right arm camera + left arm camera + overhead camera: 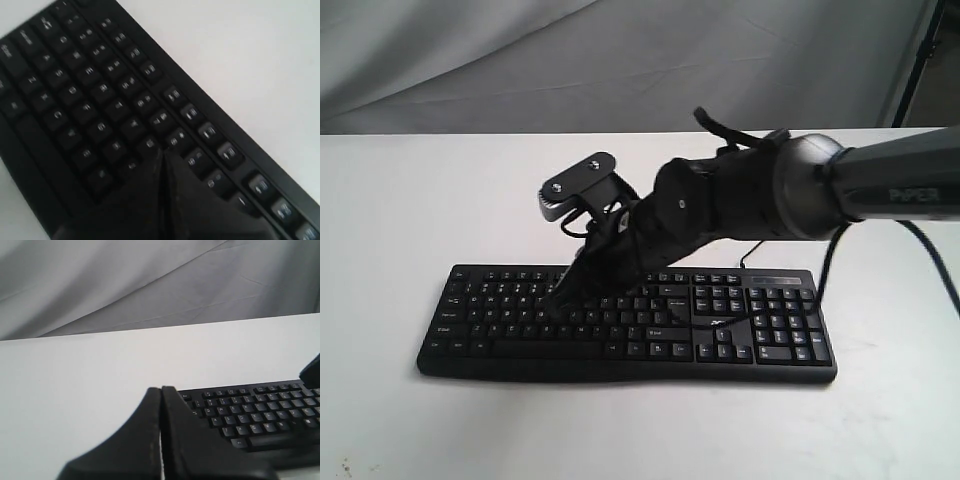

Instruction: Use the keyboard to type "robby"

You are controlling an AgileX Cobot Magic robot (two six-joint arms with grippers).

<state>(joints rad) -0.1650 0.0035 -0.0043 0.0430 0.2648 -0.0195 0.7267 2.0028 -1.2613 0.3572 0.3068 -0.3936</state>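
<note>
Plainly, the right gripper (161, 155) has its 2 fingers pressed together into 1 dark wedge with nothing between them; the right wrist view shows the tip down among the letter keys of the keyboard (75, 100), but the legends there are too blurred to read, so I cannot tell which key it meets, nor whether that key is pressed. The exterior view gives what the wrist view lacks: the right gripper (558, 300) reaches across from the right and comes down on the left half of the letter block, in the middle rows, with its wrist camera (578, 185) raised above it and the grey arm (820, 185), lettered "PIPER", running off the right edge.

The left gripper (161, 390) shows only in its own wrist view; its 2 fingers are likewise closed on each other and hold nothing; it hangs off the keyboard, over bare white table (75, 390), with the near end of the keyboard (260, 410) just beyond the fingers.

The keyboard (620, 345) lies flat on the table (420, 220), long side facing the exterior camera, number pad on that view's right; a creased grey cloth (620, 60) hangs behind the table, and the left wrist view shows the same cloth (150, 280).
</note>
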